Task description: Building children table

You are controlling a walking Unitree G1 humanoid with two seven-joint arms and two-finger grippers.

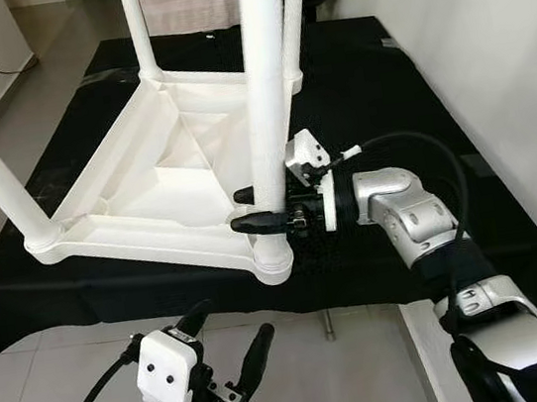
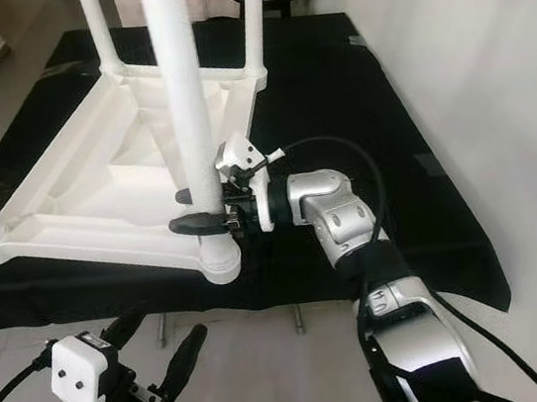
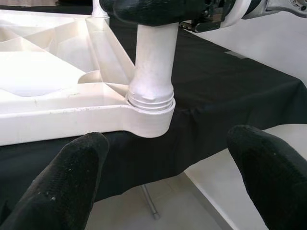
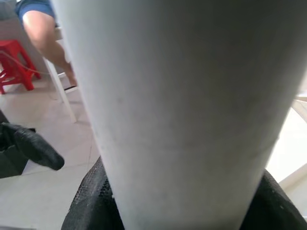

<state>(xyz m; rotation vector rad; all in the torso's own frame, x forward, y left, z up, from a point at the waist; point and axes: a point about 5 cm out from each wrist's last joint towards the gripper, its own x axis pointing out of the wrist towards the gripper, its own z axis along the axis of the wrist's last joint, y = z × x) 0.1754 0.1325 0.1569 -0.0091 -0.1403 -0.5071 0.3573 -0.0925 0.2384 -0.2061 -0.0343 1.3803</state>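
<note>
Left gripper (image 1: 231, 344) fingers spread, empty | right gripper (image 1: 258, 208) fingers clamp table leg (image 1: 266, 91)

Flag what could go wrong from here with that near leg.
1. The right hand grips the near white plastic leg low; a sideways pull may tip it in its corner socket.
2. Threads show above that socket, so the leg may not be fully seated.
3. The open left hand hangs off the upturned white tabletop, which could slide.

The upturned children's table (image 1: 138, 194) and its 4 legs (image 1: 266, 91) look like smooth, slightly scuffed matt white plastic, lying on a matt black cloth (image 1: 374, 96), while the right pincer (image 1: 262, 208) shows matt black fingers, and its arm (image 1: 411, 216) glossy silver metal.
</note>
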